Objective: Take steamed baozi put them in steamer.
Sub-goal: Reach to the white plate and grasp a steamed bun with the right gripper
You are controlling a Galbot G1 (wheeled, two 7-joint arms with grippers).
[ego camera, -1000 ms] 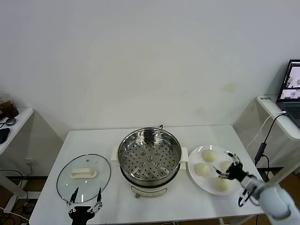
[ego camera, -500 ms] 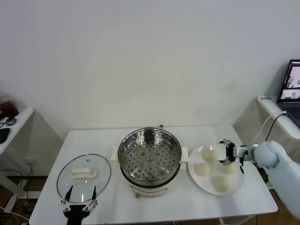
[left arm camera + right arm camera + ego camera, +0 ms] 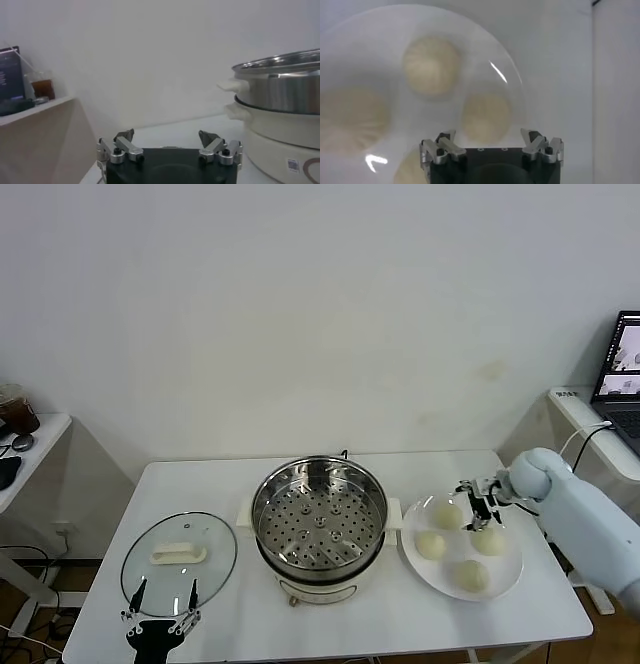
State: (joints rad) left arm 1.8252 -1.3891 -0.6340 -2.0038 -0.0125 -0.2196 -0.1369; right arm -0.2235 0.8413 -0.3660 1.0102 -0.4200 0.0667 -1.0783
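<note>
Head view: right hand [image 3: 478,505] (spread) above baozi [image 3: 446,515].

I see four cream-white baozi [image 3: 446,515] on a white plate [image 3: 508,570], a shiny steel steamer [image 3: 319,514] with a perforated tray, and a clear glass lid [image 3: 178,562] with cream handle.

Laptop [image 3: 625,374] — cropped by edge; nearest baozi [image 3: 409,169] — visible

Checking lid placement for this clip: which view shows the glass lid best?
The head view: the glass lid lies flat left of the steamer, mostly unobstructed. The left wrist view shows the steamer's side and a side table; the right wrist view shows only the plate of baozi.
</note>
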